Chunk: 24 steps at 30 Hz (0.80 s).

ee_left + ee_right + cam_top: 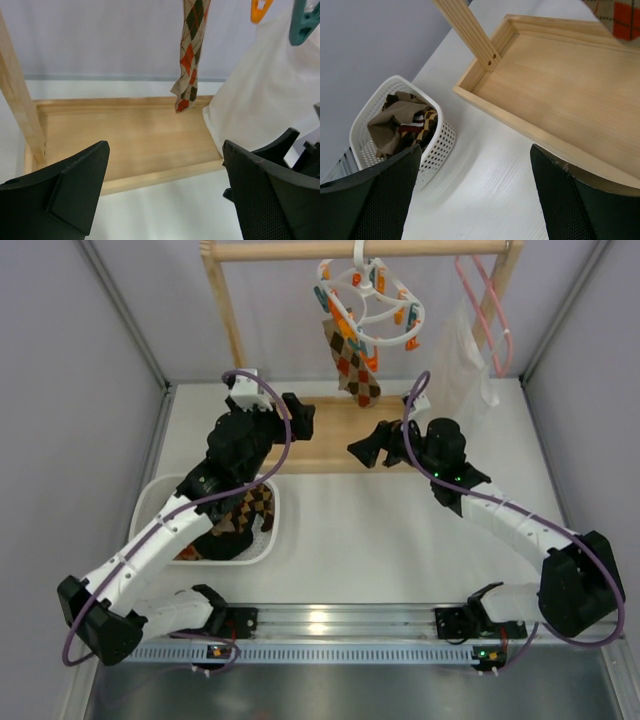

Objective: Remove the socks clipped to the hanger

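1. The hanger (372,300) hangs from the wooden rail (300,250) at the far side. Its clips (411,340) are too small to count.
2. Argyle socks (352,360) dangle from the hanger's left side, above the wooden tray (320,440). They overlap, so I cannot tell how many are clipped. The left wrist view cuts off their upper part and shows only the lower end.
3. More socks lie bundled in the white basket (150,502) at the near left of the tabletop (400,540). The left arm crosses over the basket and hides much of it. The right wrist view shows brown and tan cloth heaped inside, number unclear.
4. The left gripper (300,418) is spread wide and holds nothing. It sits at the tray's left part, facing the hanging socks but apart from them.
5. The right gripper (365,452) is also released and empty, at the tray's near edge, right of the left one.
6. A white cloth (462,365) and a pink hanger (485,310) hang at the far right, with the cloth partly behind the right arm.
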### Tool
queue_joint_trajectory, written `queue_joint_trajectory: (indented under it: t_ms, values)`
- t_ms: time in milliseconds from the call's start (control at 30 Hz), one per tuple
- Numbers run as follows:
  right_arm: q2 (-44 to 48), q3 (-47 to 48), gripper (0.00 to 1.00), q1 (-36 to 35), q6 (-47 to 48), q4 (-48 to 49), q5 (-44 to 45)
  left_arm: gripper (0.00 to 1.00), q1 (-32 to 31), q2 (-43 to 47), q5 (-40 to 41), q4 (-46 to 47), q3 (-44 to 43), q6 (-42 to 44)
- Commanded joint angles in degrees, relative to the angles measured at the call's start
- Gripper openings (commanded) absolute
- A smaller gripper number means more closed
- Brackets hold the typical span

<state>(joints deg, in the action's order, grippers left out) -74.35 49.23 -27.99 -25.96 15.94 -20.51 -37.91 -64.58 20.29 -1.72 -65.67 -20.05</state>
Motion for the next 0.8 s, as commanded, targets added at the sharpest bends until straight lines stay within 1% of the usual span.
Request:
queue_joint_trajectory:
  t_ms: [0, 33, 67, 100, 167, 200, 267, 333, 400, 433, 500, 533, 567, 600, 667, 700, 767]
  values:
    - [0.3, 0.3, 0.86, -1.4, -2.3, 7.1, 2.7, 0.98, 3.4, -0.5, -7.9, -0.3, 1.2, -0.6]
    - [0.5, -0.3, 0.86, -1.3, -3.0, 7.5, 2.8, 0.98, 4.6, -1.4, -12.0, 0.4, 1.2, -0.6]
    - [1.0, -0.9, 0.85, -1.3, -3.1, 7.7, 2.9, 0.98, 7.6, -2.2, -15.4, 1.1, 1.2, -0.4]
    - [2.5, -2.3, 0.85, -1.3, -3.2, 8.0, 2.9, 0.98, 9.2, -4.2, -21.0, 4.5, 1.2, 0.0]
    - [4.5, -3.9, 0.86, -1.4, -3.1, 8.0, 3.1, 0.98, 12.1, -6.3, -25.5, 7.8, 1.1, 2.3]
    - [6.6, -5.4, 0.86, -1.3, -3.0, 7.6, 3.1, 0.98, 13.2, -9.0, -31.1, 9.5, 0.8, 2.6]
    - [9.0, -6.5, 0.86, -1.3, -2.0, 5.6, 2.9, 0.98, 16.4, -12.2, -35.4, 13.5, -0.8, 3.4]
    - [12.9, -8.0, 0.86, -1.4, -0.8, 3.8, 2.6, 0.98, 17.6, -17.2, -37.1, 15.9, -2.3, 4.4]
    - [17.0, -9.4, 0.86, -1.4, 0.5, 0.7, 2.0, 0.98, 19.9, -20.0, -38.7, 17.5, -4.6, 4.1]
    - [18.3, -10.0, 0.86, -1.3, 0.9, -0.2, 1.4, 0.98, 21.2, -22.8, -40.3, 20.3, -5.0, 3.6]
    - [22.6, -11.9, 0.86, -1.3, 1.6, -2.2, 1.4, 0.98, 22.3, -25.0, -40.2, 23.1, -5.2, 3.2]
    - [24.0, -12.6, 0.86, -1.3, 2.0, -2.6, 1.2, 0.98, 23.0, -25.9, -42.4, 24.9, -5.2, 2.4]
    - [26.4, -13.4, 0.87, -1.3, 2.1, -2.7, 1.1, 0.98, 23.1, -27.9, -43.1, 28.4, -5.3, 2.2]
    - [27.5, -14.7, 0.88, -1.4, 2.2, -2.8, 1.0, 0.98, 23.2, -28.8, -43.5, 29.8, -5.6, 2.2]
    - [29.6, -15.2, 0.88, -1.4, 2.7, -3.3, 0.4, 0.98, 23.2, -32.2, -44.6, 31.6, -7.3, 2.6]
    - [30.1, -15.2, 0.88, -1.3, 3.2, -4.3, 0.0, 0.98, 23.2, -33.3, -45.0, 31.9, -9.5, 2.7]
    - [30.9, -14.9, 0.88, -1.4, 3.6, -5.4, -1.5, 0.98, 23.2, -35.9, -48.2, 32.7, -11.6, 3.1]
